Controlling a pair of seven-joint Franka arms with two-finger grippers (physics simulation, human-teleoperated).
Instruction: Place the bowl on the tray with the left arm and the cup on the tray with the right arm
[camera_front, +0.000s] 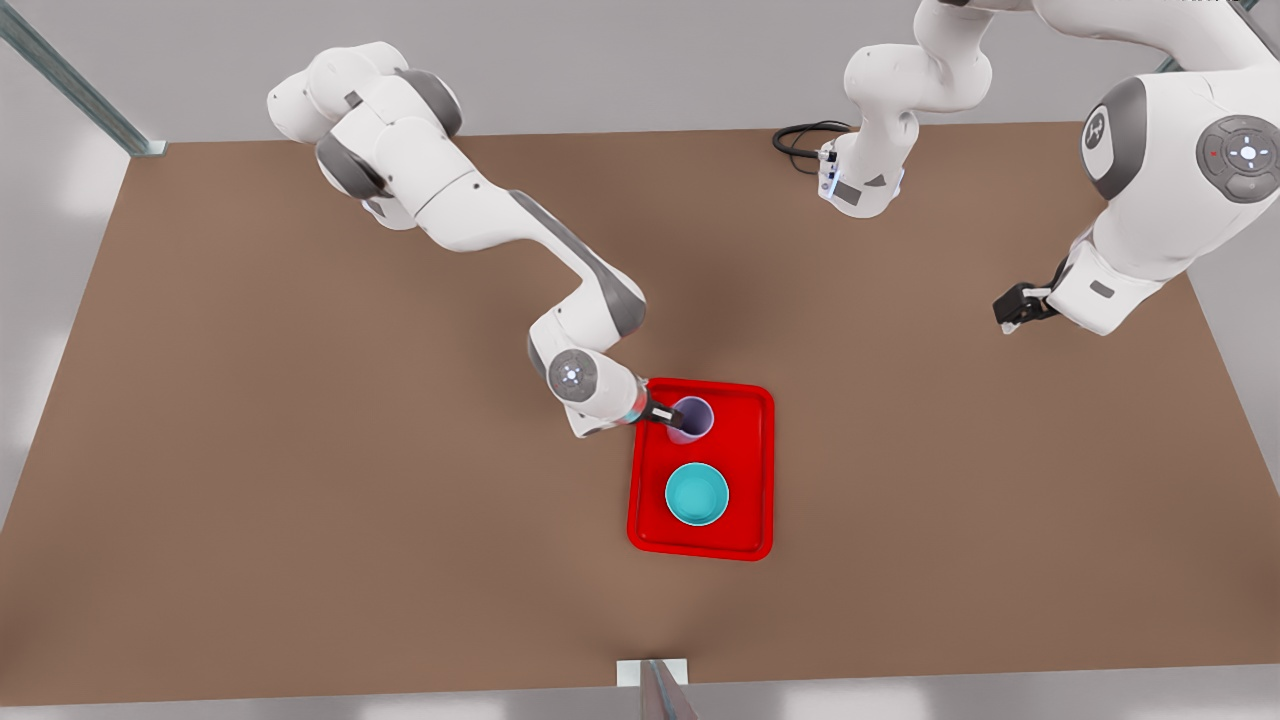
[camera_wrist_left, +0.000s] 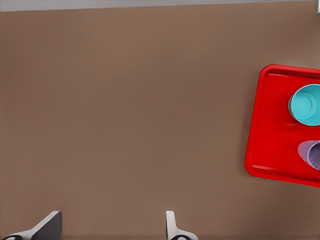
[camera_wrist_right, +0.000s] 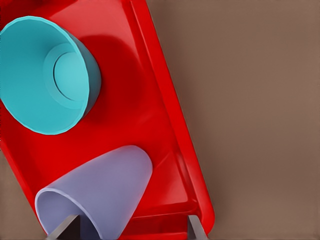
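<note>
**Both items on the tray, 1 release left**

We judge the task close to finished. The bowl (camera_front: 697, 494) sits upright on the tray (camera_front: 750, 470), in the half nearer the camera in the front view, with nothing touching it, so the left arm's share looks done. The left end effector (camera_front: 1012, 310) hangs well apart from the tray, over bare surface toward the front view's right; in its wrist view its fingers (camera_wrist_left: 47, 226) are spread with nothing between them, and that arm waits.

The cup (camera_front: 691, 418) stands on the tray's far half, just beside the bowl but apart from it. The right end effector (camera_front: 668, 416) is at the cup's rim on the side toward the front view's left. In the right wrist view 1 finger (camera_wrist_right: 65, 227) appears to sit inside the cup's mouth and the other (camera_wrist_right: 196, 227) stands off on the far side of the wall, so we read the fingers as spread around the wall, not pinching it (whether the inner finger touches, we cannot tell). What remains, in our judgement, is for the right arm to lift clear without tipping the cup.

The surface (camera_front: 300, 480) is plain brown. A black cable (camera_front: 800, 137) coils near 1 arm's base at the far edge, and metal frame struts (camera_front: 70, 80) stand against pale grey walls.
</note>
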